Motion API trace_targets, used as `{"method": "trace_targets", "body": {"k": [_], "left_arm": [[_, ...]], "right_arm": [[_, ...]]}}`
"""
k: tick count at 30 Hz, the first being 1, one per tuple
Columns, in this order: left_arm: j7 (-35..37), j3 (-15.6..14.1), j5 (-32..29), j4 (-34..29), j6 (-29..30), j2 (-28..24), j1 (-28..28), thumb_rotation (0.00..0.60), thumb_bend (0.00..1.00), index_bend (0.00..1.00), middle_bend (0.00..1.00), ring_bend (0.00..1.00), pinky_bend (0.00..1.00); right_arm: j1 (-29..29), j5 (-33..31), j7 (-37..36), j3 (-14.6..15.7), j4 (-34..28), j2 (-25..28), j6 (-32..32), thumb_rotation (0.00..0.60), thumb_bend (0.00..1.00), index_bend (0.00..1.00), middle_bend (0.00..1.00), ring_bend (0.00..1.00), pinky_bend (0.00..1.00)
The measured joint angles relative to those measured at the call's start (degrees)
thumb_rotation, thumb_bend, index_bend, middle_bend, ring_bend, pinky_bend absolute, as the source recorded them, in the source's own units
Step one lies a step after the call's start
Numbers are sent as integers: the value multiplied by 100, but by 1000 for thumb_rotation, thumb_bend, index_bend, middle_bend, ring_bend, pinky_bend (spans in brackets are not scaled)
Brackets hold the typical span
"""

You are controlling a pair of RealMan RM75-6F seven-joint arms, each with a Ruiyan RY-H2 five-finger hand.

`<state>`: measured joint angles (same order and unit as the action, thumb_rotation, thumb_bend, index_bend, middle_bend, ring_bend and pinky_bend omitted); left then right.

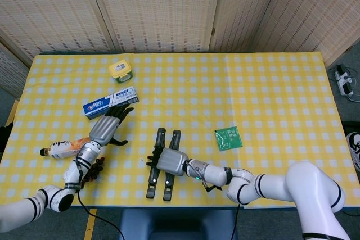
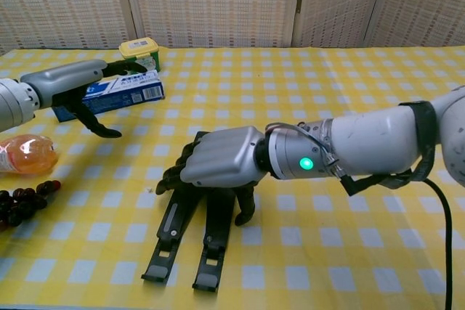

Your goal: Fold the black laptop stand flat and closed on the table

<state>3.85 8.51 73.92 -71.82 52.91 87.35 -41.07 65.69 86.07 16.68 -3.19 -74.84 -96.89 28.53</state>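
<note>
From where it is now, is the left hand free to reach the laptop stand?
Probably yes. The left hand hangs open beside the toothpaste box, and bare cloth lies between it and the laptop stand, though the right hand covers the stand's middle.

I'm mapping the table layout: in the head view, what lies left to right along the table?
Bottle → left hand → black laptop stand under the right hand → green packet.

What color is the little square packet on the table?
Green; the packet shows best in the head view.
</note>
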Motion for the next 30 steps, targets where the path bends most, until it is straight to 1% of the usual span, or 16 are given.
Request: {"method": "trace_targets", "body": {"k": [7, 13, 16, 20, 21, 22, 23, 25, 26, 27, 28, 30], "left_arm": [[33, -15, 42, 5, 40, -19, 37, 600, 206, 0, 0, 0, 0], [41, -18, 56, -4, 69, -20, 61, 600, 206, 0, 0, 0, 0], [37, -12, 60, -23, 72, -24, 63, 600, 206, 0, 0, 0, 0], [-4, -1, 54, -60, 74, -31, 59, 600, 206, 0, 0, 0, 0], [-20, 3, 49, -75, 76, -36, 59, 600, 206, 0, 0, 0, 0], [-31, 9, 39, -89, 82, -42, 62, 600, 206, 0, 0, 0, 0], [-42, 19, 28, -102, 96, -48, 67, 600, 206, 0, 0, 0, 0], [-77, 43, -1, -138, 150, -68, 88, 600, 206, 0, 0, 0, 0], [-96, 50, -13, -160, 168, -88, 99, 600, 206, 0, 0, 0, 0], [-125, 56, -26, -189, 186, -119, 115, 600, 206, 0, 0, 0, 0], [-154, 59, -35, -212, 205, -147, 129, 600, 206, 0, 0, 0, 0], [-242, 56, -54, -272, 249, -218, 165, 600, 206, 0, 0, 0, 0]], "right_arm": [[45, 110, -118, 36, 169, -74, 129, 600, 230, 332, 311, 176, 52], [12, 353, -322, 107, 232, -48, 480, 600, 230, 460, 408, 248, 60], [-12, 577, -561, 176, 313, -21, 753, 600, 230, 513, 450, 276, 62], [-26, 843, -847, 290, 465, 32, 1013, 600, 230, 527, 455, 280, 62], [-29, 875, -886, 318, 491, 52, 1046, 600, 230, 498, 432, 266, 62], [-40, 892, -920, 344, 500, 81, 1072, 600, 230, 434, 384, 242, 59], [-53, 887, -925, 352, 497, 96, 1078, 600, 230, 352, 326, 216, 54], [-96, 830, -892, 356, 467, 125, 1084, 600, 230, 121, 162, 146, 27], [-120, 793, -867, 353, 445, 139, 1087, 600, 230, 55, 108, 122, 15], [-150, 747, -834, 346, 416, 157, 1095, 600, 230, 11, 62, 102, 4], [-201, 679, -771, 331, 369, 187, 1119, 600, 230, 0, 37, 90, 0], [-306, 573, -652, 300, 278, 253, 1203, 600, 230, 0, 29, 87, 0]]}}
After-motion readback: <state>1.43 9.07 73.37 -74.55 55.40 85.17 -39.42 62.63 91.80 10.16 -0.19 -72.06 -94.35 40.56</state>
